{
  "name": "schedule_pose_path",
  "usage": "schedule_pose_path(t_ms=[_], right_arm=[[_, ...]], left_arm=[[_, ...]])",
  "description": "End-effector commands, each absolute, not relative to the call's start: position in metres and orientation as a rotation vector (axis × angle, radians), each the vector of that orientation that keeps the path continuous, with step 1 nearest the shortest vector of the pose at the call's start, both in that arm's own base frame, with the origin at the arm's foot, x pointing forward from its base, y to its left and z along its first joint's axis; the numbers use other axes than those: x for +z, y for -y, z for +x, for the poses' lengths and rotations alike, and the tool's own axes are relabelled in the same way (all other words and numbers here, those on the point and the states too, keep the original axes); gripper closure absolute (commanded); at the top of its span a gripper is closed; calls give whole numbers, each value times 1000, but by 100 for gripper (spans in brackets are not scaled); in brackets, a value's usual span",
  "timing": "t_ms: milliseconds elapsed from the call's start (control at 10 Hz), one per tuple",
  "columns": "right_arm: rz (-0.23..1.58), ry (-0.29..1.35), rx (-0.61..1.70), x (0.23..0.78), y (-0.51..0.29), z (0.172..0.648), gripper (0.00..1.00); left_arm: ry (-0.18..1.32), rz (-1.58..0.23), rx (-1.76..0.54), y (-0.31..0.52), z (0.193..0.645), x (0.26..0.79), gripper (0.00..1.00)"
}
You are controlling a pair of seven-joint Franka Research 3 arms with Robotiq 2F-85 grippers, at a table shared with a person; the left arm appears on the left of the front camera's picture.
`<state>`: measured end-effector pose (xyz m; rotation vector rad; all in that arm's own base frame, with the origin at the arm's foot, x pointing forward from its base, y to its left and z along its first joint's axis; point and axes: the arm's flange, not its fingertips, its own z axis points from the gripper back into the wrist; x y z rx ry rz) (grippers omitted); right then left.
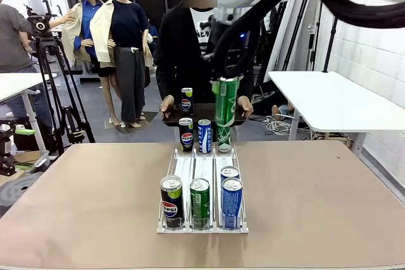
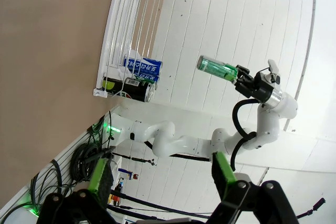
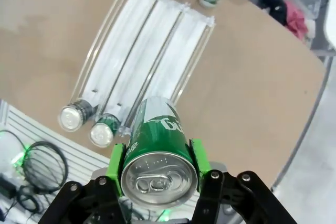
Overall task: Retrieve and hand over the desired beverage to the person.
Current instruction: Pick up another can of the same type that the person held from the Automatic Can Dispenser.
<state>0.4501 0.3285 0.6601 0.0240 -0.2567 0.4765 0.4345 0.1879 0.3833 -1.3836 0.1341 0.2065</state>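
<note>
A brown table (image 1: 82,188) in a white-walled lab bears a clear three-lane can rack (image 1: 202,172), four cans standing at its near end. Above the rack's far end, the right gripper (image 3: 156,169) pinches a green can (image 1: 226,102), lifted clear and upright. Beyond the rack the person (image 1: 183,49) waits with a tray (image 1: 202,113). The left gripper (image 2: 163,174) hangs spread and empty. Retrieval looks done; the handover remains.
</note>
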Motion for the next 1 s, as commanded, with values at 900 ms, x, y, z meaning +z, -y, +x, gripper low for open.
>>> schedule_pose_path(t_ms=[900], right_arm=[[39,145,295,630,-91,491,74]], left_arm=[[-135,-1378,203,-188,431,386,0]])
